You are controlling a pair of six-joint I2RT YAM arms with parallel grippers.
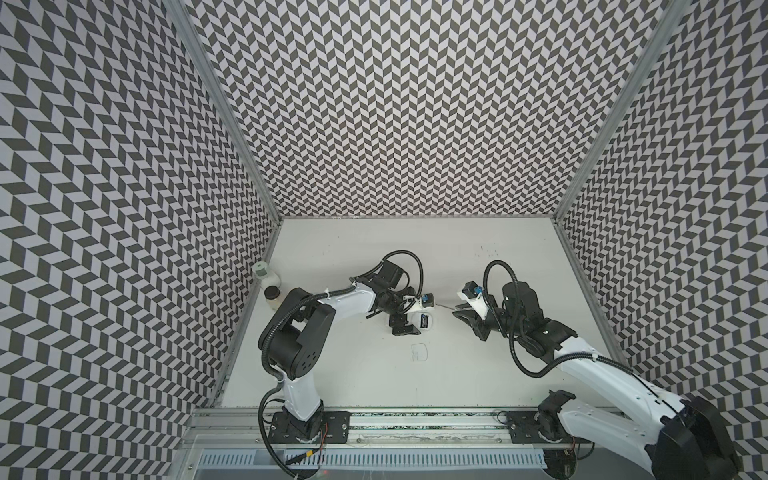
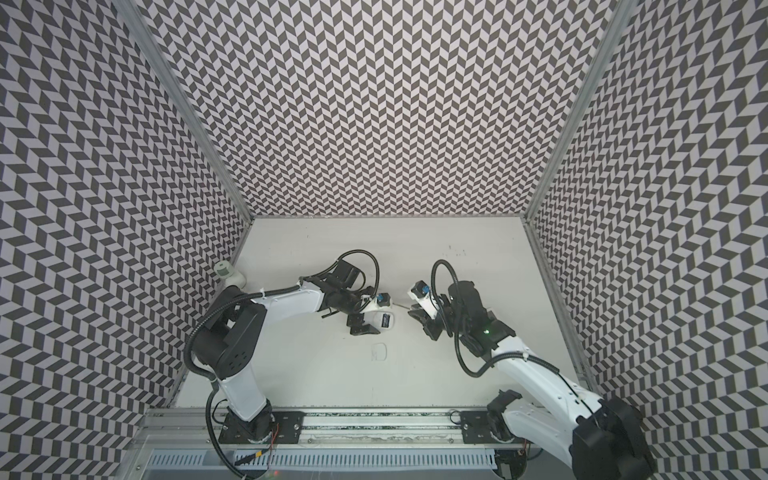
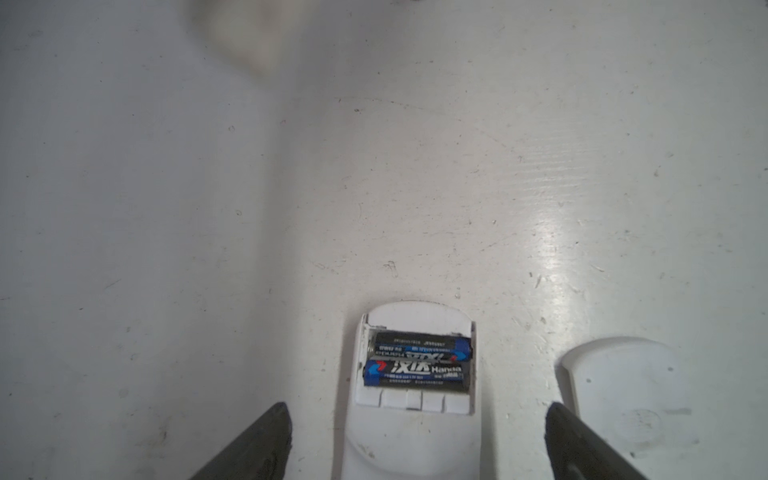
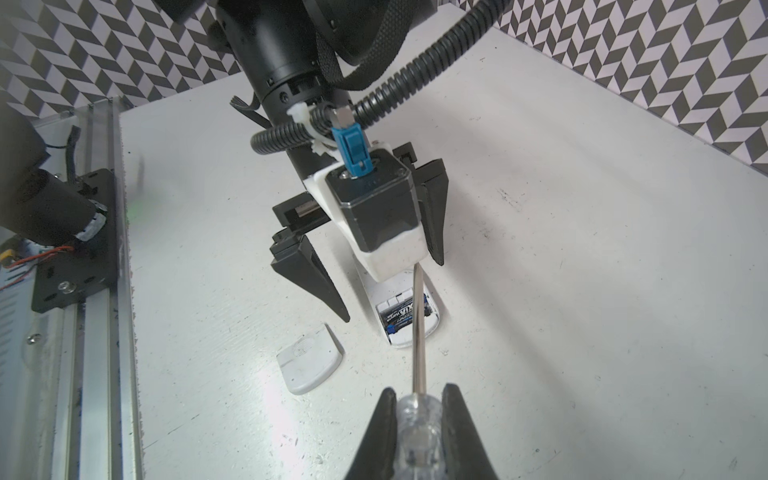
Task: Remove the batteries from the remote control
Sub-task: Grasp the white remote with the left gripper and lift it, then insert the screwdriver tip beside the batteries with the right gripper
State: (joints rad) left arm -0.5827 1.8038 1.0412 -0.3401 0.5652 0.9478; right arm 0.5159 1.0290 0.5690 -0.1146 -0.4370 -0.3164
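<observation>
The white remote control [image 3: 411,444] lies back-up on the table with its battery bay uncovered. Two black-and-blue batteries [image 3: 417,372] sit side by side in the bay, also seen as batteries [image 4: 397,318] in the right wrist view. My left gripper [image 3: 415,409] is open, one finger on each side of the remote and touching neither side. My right gripper [image 4: 419,392] is shut on the clear handle of a screwdriver [image 4: 417,428]. Its metal shaft points over the bay toward the left wrist. I cannot tell whether the tip touches anything. Both top views show the remote [image 1: 428,322] [image 2: 388,321] between the arms.
The detached white battery cover [image 4: 309,363] lies on the table beside the remote. Two jars [image 1: 266,274] stand against the left wall. In the top views the cover shows as a faint outline [image 1: 419,351] on the table in front of the remote. A metal rail [image 1: 415,419] runs along the front edge.
</observation>
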